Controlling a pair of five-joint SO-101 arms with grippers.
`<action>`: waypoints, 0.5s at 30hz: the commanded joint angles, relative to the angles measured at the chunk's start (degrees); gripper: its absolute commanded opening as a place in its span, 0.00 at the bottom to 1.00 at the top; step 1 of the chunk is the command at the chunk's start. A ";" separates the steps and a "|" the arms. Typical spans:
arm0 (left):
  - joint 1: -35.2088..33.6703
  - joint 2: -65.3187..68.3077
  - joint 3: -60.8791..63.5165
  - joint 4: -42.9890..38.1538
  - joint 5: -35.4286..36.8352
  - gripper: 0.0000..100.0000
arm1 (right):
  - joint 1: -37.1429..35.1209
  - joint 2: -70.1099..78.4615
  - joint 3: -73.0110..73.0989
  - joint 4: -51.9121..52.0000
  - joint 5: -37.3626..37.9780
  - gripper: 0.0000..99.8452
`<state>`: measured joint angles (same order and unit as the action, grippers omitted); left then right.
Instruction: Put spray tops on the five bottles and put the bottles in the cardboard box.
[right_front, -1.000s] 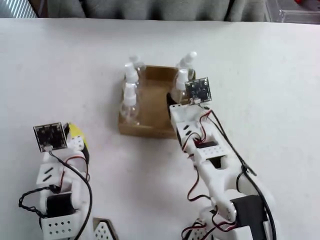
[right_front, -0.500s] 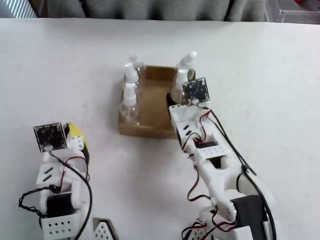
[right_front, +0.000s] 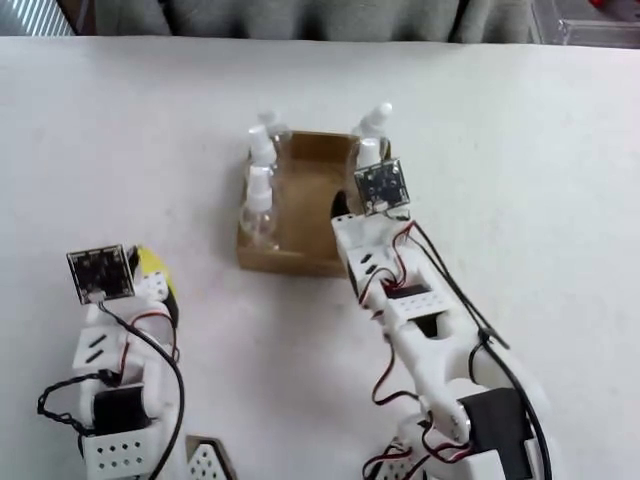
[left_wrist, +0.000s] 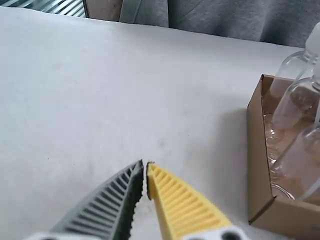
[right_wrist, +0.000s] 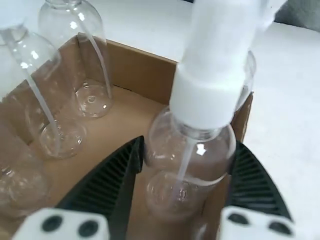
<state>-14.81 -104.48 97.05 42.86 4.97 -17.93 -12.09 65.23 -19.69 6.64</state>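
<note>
When the right claw (right_wrist: 187, 146) hugged a bottle (right_wrist: 192, 170) tight, the bottle stood along the right side of the box (right_wrist: 137, 67).
I think it gripped the fat middle so the spray top (right_wrist: 215, 65) would not get bumped. That arm stretched out long over the box's near side. The left claw (left_wrist: 145, 169) was pinched shut on nothing, low over the table (left_wrist: 100, 90), out of the way.

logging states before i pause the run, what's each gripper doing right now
left gripper: closed, holding nothing.
right gripper: closed on a bottle standing in the box.
</note>
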 joint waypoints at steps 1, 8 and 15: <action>-0.48 -0.40 -0.09 0.35 -0.70 0.02 | -0.57 -0.22 -0.35 0.40 0.62 0.21; -0.48 -0.40 -0.09 0.35 -0.70 0.02 | -0.57 -0.22 -0.35 0.31 0.70 0.21; -0.48 -0.40 -0.09 0.44 -0.70 0.02 | -0.66 -0.75 -0.62 0.22 0.70 0.21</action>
<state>-14.81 -104.48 97.05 42.86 4.97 -18.02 -12.09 65.23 -19.69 6.73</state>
